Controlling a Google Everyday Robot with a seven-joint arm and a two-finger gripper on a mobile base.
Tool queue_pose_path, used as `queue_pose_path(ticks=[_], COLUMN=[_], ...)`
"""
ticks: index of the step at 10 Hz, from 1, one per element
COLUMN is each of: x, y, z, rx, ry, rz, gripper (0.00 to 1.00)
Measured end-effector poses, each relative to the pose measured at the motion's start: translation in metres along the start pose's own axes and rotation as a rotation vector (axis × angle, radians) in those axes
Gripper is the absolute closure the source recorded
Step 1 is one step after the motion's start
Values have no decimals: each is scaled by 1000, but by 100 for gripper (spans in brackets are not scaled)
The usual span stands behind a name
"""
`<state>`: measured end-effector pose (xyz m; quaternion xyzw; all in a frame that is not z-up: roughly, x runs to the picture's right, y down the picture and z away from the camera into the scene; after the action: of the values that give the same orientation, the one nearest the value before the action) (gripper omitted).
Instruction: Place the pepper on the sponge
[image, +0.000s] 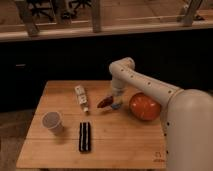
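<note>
Office space: swivel chairs (42, 7) behind railing (95, 17), wooden table (125, 142).

Dark red pepper (104, 102) (glossy), tilted in jaws, beside light-blue sponge (116, 105)
</note>
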<state>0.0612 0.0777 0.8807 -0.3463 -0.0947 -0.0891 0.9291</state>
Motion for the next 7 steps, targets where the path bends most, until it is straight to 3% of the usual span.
queue_pose_path(ticks=[5, 7], x=[0, -1], y=[-4, -6], z=[6, 8], rx=[6, 9], ry=[-13, -18], rz=[-5, -8], gripper=[98, 93])
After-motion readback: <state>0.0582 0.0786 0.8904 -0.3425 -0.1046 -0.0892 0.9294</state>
